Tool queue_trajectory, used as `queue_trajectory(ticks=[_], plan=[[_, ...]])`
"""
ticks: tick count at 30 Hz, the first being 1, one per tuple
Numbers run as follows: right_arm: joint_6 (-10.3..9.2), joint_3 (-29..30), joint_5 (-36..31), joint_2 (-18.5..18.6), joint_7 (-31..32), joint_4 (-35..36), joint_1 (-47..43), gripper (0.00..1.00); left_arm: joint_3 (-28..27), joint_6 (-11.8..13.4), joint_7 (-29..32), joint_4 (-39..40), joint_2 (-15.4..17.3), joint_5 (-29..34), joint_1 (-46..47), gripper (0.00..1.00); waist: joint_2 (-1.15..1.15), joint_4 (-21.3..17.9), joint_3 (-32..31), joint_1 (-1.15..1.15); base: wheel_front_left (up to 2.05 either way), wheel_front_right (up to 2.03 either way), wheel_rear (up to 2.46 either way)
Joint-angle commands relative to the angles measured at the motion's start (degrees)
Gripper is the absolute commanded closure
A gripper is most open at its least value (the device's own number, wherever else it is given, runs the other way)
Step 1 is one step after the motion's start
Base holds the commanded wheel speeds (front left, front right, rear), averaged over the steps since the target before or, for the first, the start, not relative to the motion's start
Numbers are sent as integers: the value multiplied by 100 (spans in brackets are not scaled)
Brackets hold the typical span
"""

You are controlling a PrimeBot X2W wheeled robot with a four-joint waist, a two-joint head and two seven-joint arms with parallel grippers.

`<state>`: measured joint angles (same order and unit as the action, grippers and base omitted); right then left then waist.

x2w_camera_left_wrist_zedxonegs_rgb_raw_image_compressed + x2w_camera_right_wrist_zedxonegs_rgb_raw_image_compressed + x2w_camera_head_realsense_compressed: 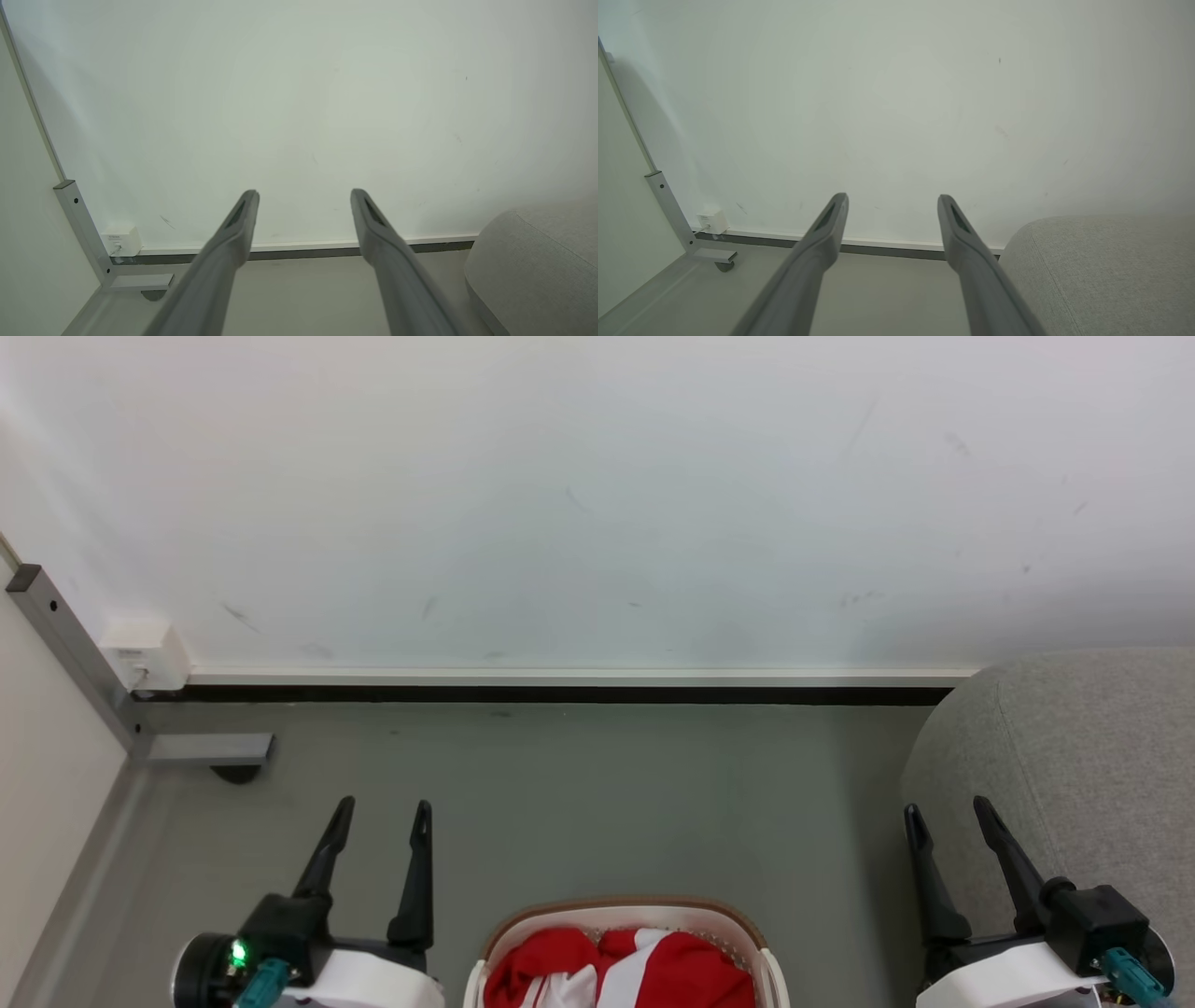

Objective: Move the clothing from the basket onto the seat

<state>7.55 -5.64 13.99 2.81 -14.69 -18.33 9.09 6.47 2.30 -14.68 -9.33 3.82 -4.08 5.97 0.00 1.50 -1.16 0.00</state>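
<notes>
Step in hand, as judged: the opening reach, with no transfer yet made. The clothing (635,971) lay heaped inside the basket (616,905), which stood on the floor (607,784), well apart from the floor's far edge at the wall. The seat (1092,756) occupied the floor's far right corner. The left gripper (385,803) and right gripper (946,805) hung either side of the basket, jaws wide on both, holding nothing. The next move would call for one gripper to descend into the basket, close on a fold of red fabric, lift clear of the rim and carry it right to the seat
</notes>
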Motion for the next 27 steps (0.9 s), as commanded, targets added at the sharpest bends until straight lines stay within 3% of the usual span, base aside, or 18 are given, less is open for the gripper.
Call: queue_trajectory(ticks=[1,27], plan=[[-12,-16,-96,15,-24,-7,42,0,6,-17,-27,8,5,123,50,0,0,1,-4,0,0,0,0],[-12,-43,3,15,-54,-67,-31,0,-124,-111,-49,-28,-51,205,17,0,0,-20,-43,0,0,0,0]])
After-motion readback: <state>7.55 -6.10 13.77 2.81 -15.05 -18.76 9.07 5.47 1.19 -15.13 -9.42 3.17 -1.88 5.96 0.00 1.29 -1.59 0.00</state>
